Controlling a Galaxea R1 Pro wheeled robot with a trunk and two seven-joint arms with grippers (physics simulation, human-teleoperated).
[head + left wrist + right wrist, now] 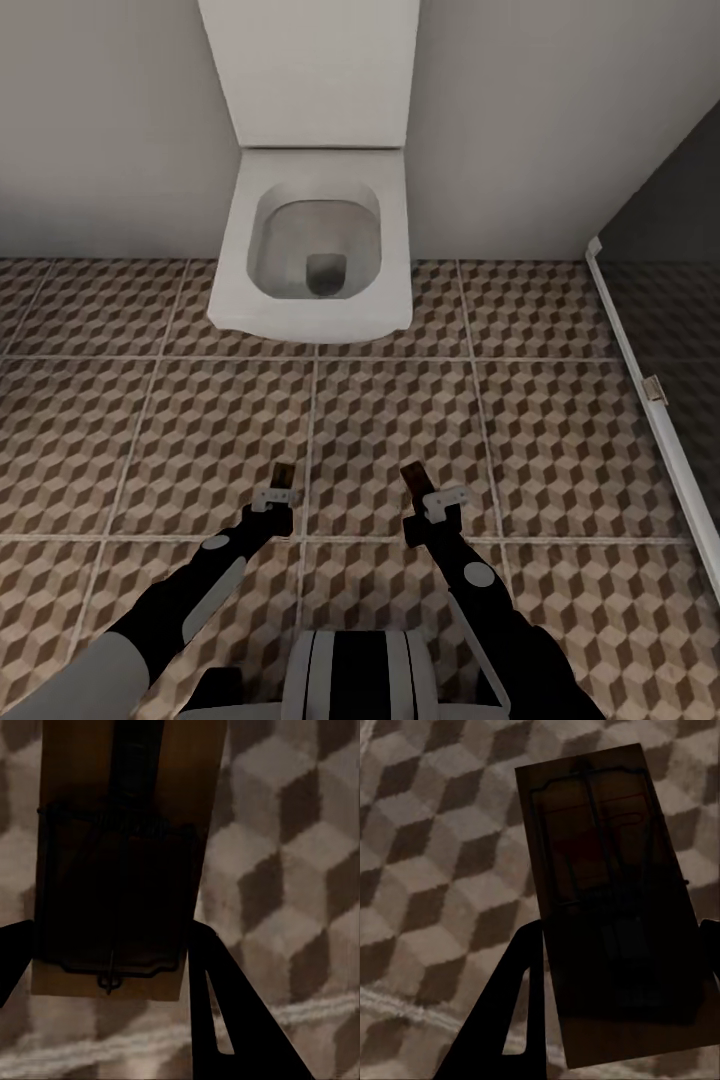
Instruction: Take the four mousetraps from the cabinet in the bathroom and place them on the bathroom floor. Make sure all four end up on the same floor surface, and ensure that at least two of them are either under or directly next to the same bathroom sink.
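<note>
Both arms reach forward over the cube-patterned bathroom floor (400, 400). My left gripper (282, 487) is shut on a mousetrap (283, 474); the left wrist view shows that tan board with dark wire (120, 862) clamped between the black fingers (232, 1020). My right gripper (420, 492) is shut on a second mousetrap (413, 478). In the right wrist view this trap (607, 900) has a red patch under its wire and sits between the fingers (506, 1020). Both traps hang above the tiles. The cabinet and the sink are out of view.
A white wall-hung toilet (315, 250) stands straight ahead against the pale wall (100, 120). A dark glass panel with a white frame (655, 400) runs along the right side. Open tiled floor lies between the grippers and the toilet.
</note>
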